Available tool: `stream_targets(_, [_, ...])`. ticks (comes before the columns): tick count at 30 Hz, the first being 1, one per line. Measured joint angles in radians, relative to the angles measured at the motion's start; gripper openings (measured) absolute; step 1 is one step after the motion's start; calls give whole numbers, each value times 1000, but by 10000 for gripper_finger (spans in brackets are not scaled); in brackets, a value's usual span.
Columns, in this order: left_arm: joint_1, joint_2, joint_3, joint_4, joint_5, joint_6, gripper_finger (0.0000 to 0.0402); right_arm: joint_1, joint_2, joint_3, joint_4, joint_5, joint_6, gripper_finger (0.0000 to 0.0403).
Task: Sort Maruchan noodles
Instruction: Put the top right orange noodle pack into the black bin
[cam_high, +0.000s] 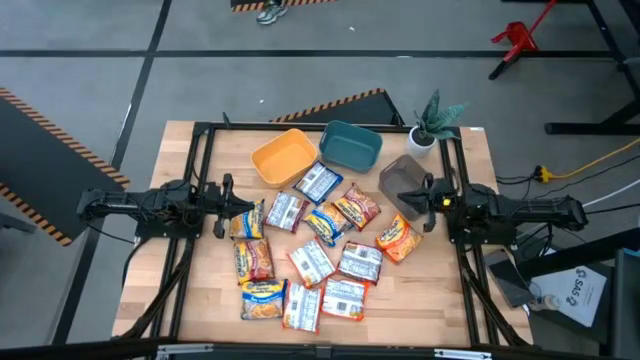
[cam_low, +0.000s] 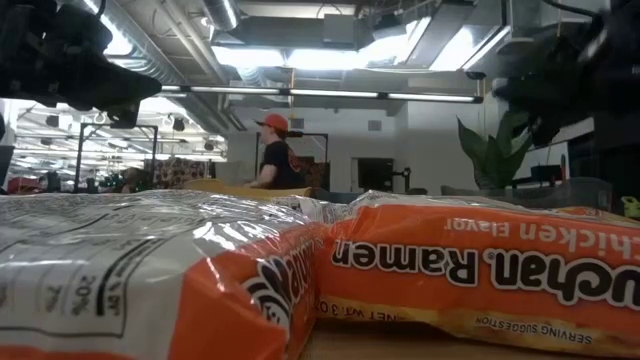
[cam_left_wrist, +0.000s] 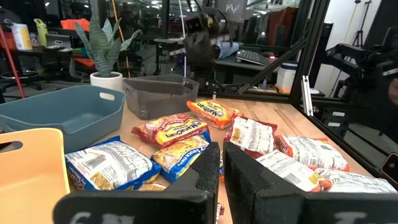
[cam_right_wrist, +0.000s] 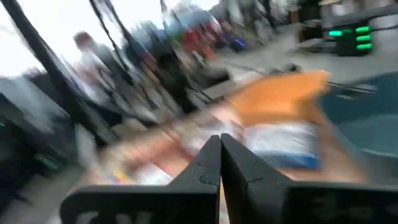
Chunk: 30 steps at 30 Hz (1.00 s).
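Note:
Several Maruchan noodle packets (cam_high: 310, 250) lie flat in a loose pile mid-table, in yellow-and-blue, red and orange; some show their white backs. The left wrist view shows a red one (cam_left_wrist: 171, 131) and an orange one (cam_left_wrist: 212, 112). The low view has an orange packet (cam_low: 480, 280) close up. My left gripper (cam_high: 235, 208) hangs shut above the pile's left end, its fingers (cam_left_wrist: 205, 168) level and touching nothing. My right gripper (cam_high: 408, 198) is shut over the grey bin's near edge, and its own view (cam_right_wrist: 220, 158) is blurred.
A yellow bin (cam_high: 285, 157), a teal bin (cam_high: 350, 146) and a grey bin (cam_high: 402, 176) stand along the far side, with a potted plant (cam_high: 435, 125) at the far right corner. Bare wood (cam_high: 430, 290) lies right of the pile. A person (cam_low: 275, 152) stands in the room beyond.

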Motion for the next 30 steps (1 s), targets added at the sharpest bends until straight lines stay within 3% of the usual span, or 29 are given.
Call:
stream_targets(6, [0,0,0,0,0,0,15,0,11,6,431,27,347,0])
stream_targets(12, [0,0,0,1,-4,4,15,0,11,7,621,-3,395,0])
stream_targets(17, [0,0,-1,112,-83,-32,15,0,33,40,594,26,371,0])
stream_targets(23, [0,0,-1,422,-82,-53,15,0,134,182,515,32,214,0])
stream_targets(30, [0,0,-1,748,-44,-56,15,0,388,487,154,46,58,21])
